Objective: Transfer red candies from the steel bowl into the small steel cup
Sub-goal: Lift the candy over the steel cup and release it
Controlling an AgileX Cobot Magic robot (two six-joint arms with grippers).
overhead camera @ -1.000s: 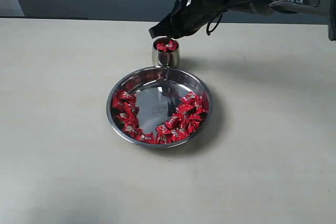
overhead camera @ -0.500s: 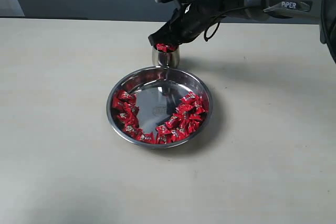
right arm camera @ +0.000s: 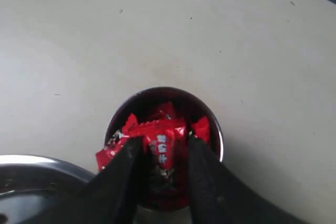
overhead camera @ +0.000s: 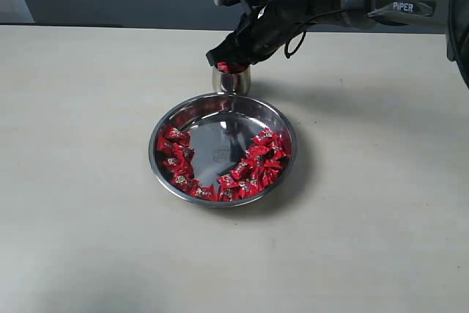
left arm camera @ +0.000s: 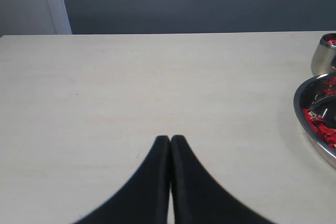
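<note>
ok, shiny red candies (overhead camera: 253,163) lie along the steel bowl (overhead camera: 220,130) edges, more fill the small steel cup (overhead camera: 231,82) just beside it; right gripper (right arm camera: 164,153) narrowly open, releasing one red candy (right arm camera: 165,141) over the cup; left gripper (left arm camera: 170,141) closed, empty

Steel bowl (overhead camera: 152,155), small cup (overhead camera: 231,83) on table (overhead camera: 80,108)
</note>
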